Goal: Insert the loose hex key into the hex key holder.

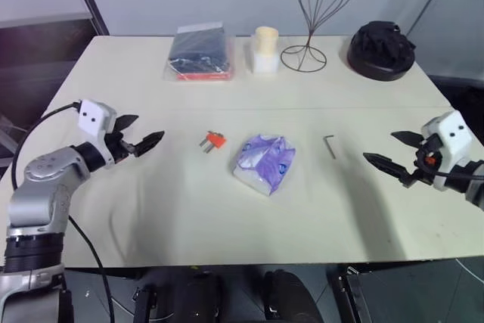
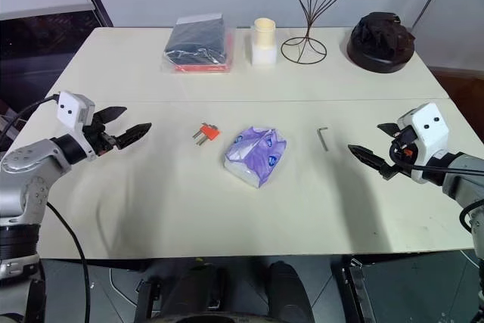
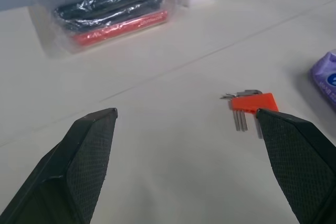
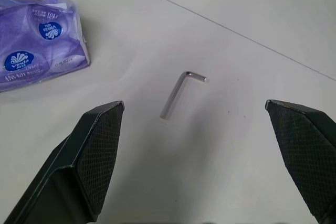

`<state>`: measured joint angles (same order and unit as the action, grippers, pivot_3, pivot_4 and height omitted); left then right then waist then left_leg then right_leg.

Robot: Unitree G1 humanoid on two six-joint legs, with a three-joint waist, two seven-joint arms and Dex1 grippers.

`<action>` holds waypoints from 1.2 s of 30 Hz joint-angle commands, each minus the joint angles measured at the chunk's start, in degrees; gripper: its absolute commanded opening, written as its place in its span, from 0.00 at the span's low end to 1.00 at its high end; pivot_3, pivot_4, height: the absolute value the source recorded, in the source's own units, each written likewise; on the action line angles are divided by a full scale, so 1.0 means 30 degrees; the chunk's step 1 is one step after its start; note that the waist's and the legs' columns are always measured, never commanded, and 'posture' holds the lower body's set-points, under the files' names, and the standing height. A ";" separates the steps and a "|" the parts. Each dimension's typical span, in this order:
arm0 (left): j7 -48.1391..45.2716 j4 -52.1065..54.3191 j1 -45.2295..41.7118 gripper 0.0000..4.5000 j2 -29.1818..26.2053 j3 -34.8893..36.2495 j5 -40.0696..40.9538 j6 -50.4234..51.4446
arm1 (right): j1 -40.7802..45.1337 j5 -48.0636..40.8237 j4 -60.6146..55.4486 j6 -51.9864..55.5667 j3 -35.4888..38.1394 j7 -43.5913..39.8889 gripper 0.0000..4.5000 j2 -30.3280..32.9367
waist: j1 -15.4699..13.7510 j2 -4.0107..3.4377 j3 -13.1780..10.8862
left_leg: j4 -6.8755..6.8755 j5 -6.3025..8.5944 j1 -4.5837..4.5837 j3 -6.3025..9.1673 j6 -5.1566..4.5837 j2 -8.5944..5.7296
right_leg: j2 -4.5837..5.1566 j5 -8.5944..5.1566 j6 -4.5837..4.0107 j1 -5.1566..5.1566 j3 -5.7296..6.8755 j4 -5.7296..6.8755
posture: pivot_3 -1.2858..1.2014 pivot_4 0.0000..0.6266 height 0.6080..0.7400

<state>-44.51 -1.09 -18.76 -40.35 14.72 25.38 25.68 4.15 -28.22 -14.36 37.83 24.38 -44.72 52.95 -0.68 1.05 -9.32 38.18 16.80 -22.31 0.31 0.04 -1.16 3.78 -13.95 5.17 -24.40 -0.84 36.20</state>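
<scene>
The loose hex key (image 1: 330, 145), a thin grey L-shaped rod, lies flat on the cream table right of centre, and appears in the right wrist view as the hex key (image 4: 180, 93). The hex key holder (image 1: 213, 140), a small red-orange block with short silver-grey keys sticking out, lies left of centre, seen close as the holder (image 3: 253, 103). My left gripper (image 1: 138, 134) hovers open to the left of the holder, pointing at it. My right gripper (image 1: 393, 150) hovers open to the right of the loose key, pointing toward it. Both grippers are empty.
A purple tissue pack (image 1: 264, 163) lies between holder and key. Along the table's far side stand a wrapped dark-and-red package (image 1: 199, 54), a cream cup on a white block (image 1: 265, 49), a wire stand (image 1: 318, 5) and a black bowl-like object (image 1: 380, 49).
</scene>
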 commanded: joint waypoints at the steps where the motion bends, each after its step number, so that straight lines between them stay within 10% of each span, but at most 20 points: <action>1: -0.0848 -0.0142 -0.0594 0.99 -0.0588 -0.0151 -0.0194 -0.0597 | 0.0475 0.0074 -0.0772 -0.0082 0.0077 0.0044 1.00 0.0416 | 0.0003 0.0000 0.0000 | 0.0000 0.0000 0.0000 -0.0001 0.0000 0.0000 | 0.0000 0.0000 0.0000 0.0000 0.0000 0.0000 | 0.52 0.24 1.00; 14: -1.0762 0.0632 -0.2658 0.99 -0.4312 -0.4918 -0.0155 -0.0811 | 0.1812 -0.3566 -0.5645 0.3783 -0.1875 -0.0946 1.00 0.1077 | 0.0045 -0.0005 -0.0003 | -0.0004 0.0001 -0.0008 0.0001 -0.0002 0.0006 | -0.0001 -0.0008 -0.0015 -0.0009 0.0002 -0.0007 | 0.52 0.24 1.00; 22: -0.9736 -0.0169 -0.3567 0.99 -0.3017 -0.4864 -0.0373 -0.0866 | 0.3660 -0.2150 -0.7573 0.4850 -0.8434 0.4118 1.00 -0.3843 | 0.0050 0.0001 -0.0004 | 0.0010 0.0004 -0.0031 0.0005 -0.0011 0.0003 | -0.0026 -0.0003 -0.0004 -0.0021 0.0008 -0.0004 | 0.52 0.24 1.00; 36: -0.7794 0.1274 -0.1583 0.99 -0.2570 -0.3918 0.0027 -0.0346 | 0.5223 0.1108 -0.4803 0.3809 -1.2569 0.5463 1.00 -0.7185 | 0.0131 0.0002 -0.0005 | 0.0026 0.0003 -0.0038 0.0003 -0.0014 -0.0002 | -0.0053 -0.0001 0.0001 -0.0038 0.0015 0.0016 | 0.52 0.24 1.00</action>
<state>-68.36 1.15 -23.81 -47.96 1.14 24.48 24.54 18.89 -25.53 -28.19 50.26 -13.13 -27.95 31.99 -0.29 1.06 -9.33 38.25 16.81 -22.42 0.32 -0.01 -1.17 3.61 -13.95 5.17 -24.52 -0.79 36.25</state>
